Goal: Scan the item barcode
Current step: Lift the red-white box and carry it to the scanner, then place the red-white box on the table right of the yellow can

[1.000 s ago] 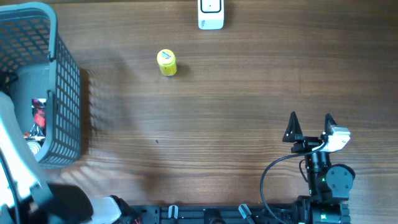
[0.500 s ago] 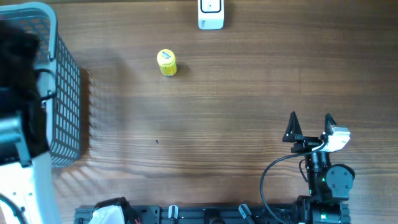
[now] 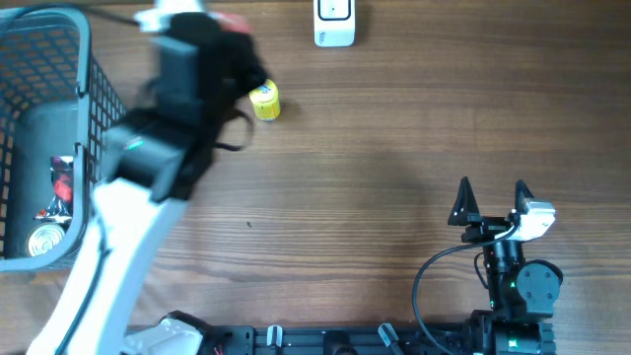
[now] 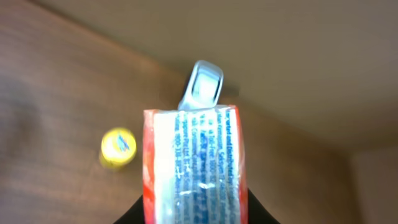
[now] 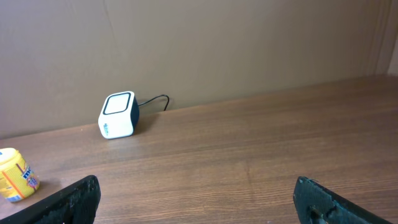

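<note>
My left gripper is shut on a red and white packet with blue print, its dark fingers flanking the packet's sides. The packet stands upright in the left wrist view, and the white scanner shows just behind its top edge. Overhead, the left arm reaches to the table's back, with the packet's red edge left of the scanner. The right gripper rests open at the front right, nothing between its fingertips; it faces the scanner.
A small yellow can lies on the table below the left gripper, also in the wrist views. A grey mesh basket at the left edge holds a tin can and a red packet.
The left arm has swung out of the basket area, up and to the right, carrying the packet toward the scanner. The right arm has not moved.
</note>
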Motion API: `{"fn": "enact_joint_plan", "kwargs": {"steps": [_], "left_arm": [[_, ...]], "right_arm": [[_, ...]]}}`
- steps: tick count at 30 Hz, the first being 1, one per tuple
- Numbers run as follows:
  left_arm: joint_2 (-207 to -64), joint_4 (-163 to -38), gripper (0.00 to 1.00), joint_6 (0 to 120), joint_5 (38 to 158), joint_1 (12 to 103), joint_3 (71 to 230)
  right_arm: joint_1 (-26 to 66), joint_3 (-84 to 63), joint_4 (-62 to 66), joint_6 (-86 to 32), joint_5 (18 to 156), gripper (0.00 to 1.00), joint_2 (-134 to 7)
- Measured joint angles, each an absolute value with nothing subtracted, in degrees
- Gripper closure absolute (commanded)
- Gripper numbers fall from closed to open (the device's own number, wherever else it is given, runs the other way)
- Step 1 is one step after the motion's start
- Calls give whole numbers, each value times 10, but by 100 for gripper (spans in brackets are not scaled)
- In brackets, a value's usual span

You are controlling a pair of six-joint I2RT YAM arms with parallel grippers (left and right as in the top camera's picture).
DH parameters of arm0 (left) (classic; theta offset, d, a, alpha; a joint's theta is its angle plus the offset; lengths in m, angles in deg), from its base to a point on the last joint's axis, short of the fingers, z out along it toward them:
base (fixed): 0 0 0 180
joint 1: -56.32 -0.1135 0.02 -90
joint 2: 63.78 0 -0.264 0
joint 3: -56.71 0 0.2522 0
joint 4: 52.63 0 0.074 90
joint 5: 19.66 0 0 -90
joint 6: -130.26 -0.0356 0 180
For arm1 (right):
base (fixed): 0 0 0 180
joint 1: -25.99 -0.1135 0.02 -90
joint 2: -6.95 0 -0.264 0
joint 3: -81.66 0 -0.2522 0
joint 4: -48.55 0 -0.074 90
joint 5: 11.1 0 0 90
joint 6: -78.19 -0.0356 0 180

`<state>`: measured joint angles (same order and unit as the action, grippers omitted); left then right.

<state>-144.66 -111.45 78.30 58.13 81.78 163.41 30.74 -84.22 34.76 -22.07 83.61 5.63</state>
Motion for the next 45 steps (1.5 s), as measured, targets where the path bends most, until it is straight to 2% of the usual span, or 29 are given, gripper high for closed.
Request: {"fn": "enact_joint_plan", "kwargs": {"steps": [7, 10, 13, 16, 19, 23, 25, 30, 32, 35, 37, 40, 42, 45], "left_arm": [[-1565, -1138, 64, 750, 517, 924, 1634], [-1603, -1138, 68, 748, 494, 950, 1634], [-1646, -1138, 78, 748, 480, 965, 1634], [-1698, -1135, 78, 748, 474, 969, 1634], [-1748, -1131, 66, 755, 474, 969, 1634], [-1779, -1121, 55, 761, 474, 969, 1634], [-1778, -1108, 44, 763, 471, 969, 1634], [-1765, -1101, 33, 762, 439, 969, 1634], [-1748, -1101, 31, 753, 416, 969, 1634], [-1704, -1101, 27, 739, 375, 968, 1634], [-1660, -1100, 18, 733, 347, 964, 1634], [-1574, -1092, 12, 724, 319, 942, 1634], [-1508, -1084, 7, 722, 306, 907, 1634], [-1411, -1084, 5, 722, 290, 815, 1640]], "right_arm": [[307, -842, 348, -221, 836, 0, 56], [307, -842, 348, -221, 836, 0, 56], [307, -842, 348, -221, 836, 0, 56], [307, -842, 348, -221, 836, 0, 56], [307, -842, 348, -221, 836, 0, 56], [307, -842, 348, -221, 836, 0, 56], [307, -842, 348, -221, 836, 0, 56], [307, -842, 348, -221, 836, 0, 56], [307, -842, 348, -221, 836, 0, 56], [307, -842, 348, -221, 836, 0, 56], [307, -842, 348, -221, 836, 0, 56], [307, -842, 348, -221, 836, 0, 56], [307, -842, 348, -221, 836, 0, 56], [307, -842, 348, -221, 836, 0, 56]]}}
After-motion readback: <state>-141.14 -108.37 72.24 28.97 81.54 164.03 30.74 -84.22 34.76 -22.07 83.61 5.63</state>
